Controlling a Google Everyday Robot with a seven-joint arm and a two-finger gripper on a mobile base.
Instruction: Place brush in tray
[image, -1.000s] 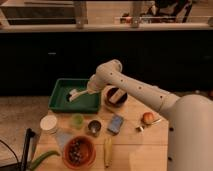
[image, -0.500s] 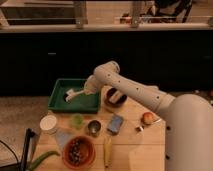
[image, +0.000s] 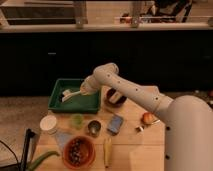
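The gripper (image: 85, 90) sits low over the right half of the large shallow green plastic tray (image: 75, 107), at the end of the white arm (image: 131, 90), which bends at its elbow and slopes down to the left. The gripper is clamped shut; its tip is a pale blur against the green. What does show: the small whitish-cream brush (image: 69, 94) runs leftward from the gripper, its slim handle meeting the gripper's tip and its wider head pointing at the tray's left side. The brush lies within the tray's outline, tilted a little, head lower than handle. Whether it touches the tray floor I cannot say.

Just right of the tray, partly behind the arm, stands a round dark bowl (image: 118, 98). In front of the tray on the pale wooden table (image: 137, 147) comes a row: a white round tub (image: 49, 123), a small green cup (image: 76, 120), a dull metal can (image: 93, 127) and a flat blue-grey block (image: 116, 124). Farther right lies a round orange fruit (image: 147, 118). Nearest the camera are a round orange-brown bowl (image: 78, 151) with dark contents, a yellow elongated corn-like item (image: 107, 150) beside it, and a long green vegetable (image: 42, 159) at the left corner.
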